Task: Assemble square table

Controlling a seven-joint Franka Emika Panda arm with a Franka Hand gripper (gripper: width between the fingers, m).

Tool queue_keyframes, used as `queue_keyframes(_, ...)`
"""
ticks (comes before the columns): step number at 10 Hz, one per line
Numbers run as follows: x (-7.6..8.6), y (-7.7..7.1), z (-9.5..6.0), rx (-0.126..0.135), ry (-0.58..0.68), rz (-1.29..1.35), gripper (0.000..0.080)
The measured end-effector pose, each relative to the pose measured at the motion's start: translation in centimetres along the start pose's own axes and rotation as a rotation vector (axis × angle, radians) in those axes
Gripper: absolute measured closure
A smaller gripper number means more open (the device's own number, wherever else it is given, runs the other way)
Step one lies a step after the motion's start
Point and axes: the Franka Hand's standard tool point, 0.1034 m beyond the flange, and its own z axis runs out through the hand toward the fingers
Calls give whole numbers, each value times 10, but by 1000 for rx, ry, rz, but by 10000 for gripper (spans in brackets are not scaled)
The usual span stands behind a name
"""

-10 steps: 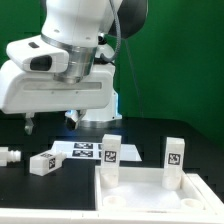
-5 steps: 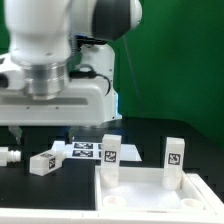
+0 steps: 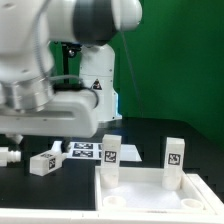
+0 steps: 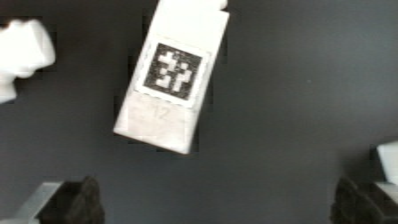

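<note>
The white square tabletop lies at the front of the exterior view, with two tagged white legs standing upright at its far corners, one on the exterior view's left and one on its right. A third tagged leg lies flat on the black table to the exterior view's left. In the wrist view this lying leg is in the middle of the picture with its tag facing up. My gripper is open and empty above it, its dark fingertips wide apart. The fingertips show below the arm's body in the exterior view.
The marker board lies behind the lying leg. A small white peg-like part sits at the exterior view's far left and also shows in the wrist view. Another white piece touches the wrist picture's edge.
The arm has swung toward the exterior view's left and nearer the camera, ending over the lying leg. The parts on the table have not moved.
</note>
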Motion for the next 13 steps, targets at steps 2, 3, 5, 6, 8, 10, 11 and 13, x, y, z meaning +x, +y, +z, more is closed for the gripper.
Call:
queue_keyframes(2, -6, 11, 4, 59, -177, 72, 151)
queue_keyframes(3, -4, 15, 4, 87, -307, 98, 151)
queue_keyframes(5, 1, 16, 5, 93, -460, 90, 151)
queue_keyframes(6, -2, 16, 8, 96, -542, 87, 151)
queue_keyframes(8, -11, 14, 20, 171, -671, 220, 151)
queue_keyframes(10, -16, 15, 28, 187, -702, 263, 151)
queue_keyframes(11, -17, 13, 30, 184, -699, 260, 151)
queue_keyframes(13, -17, 13, 31, 184, -701, 260, 151)
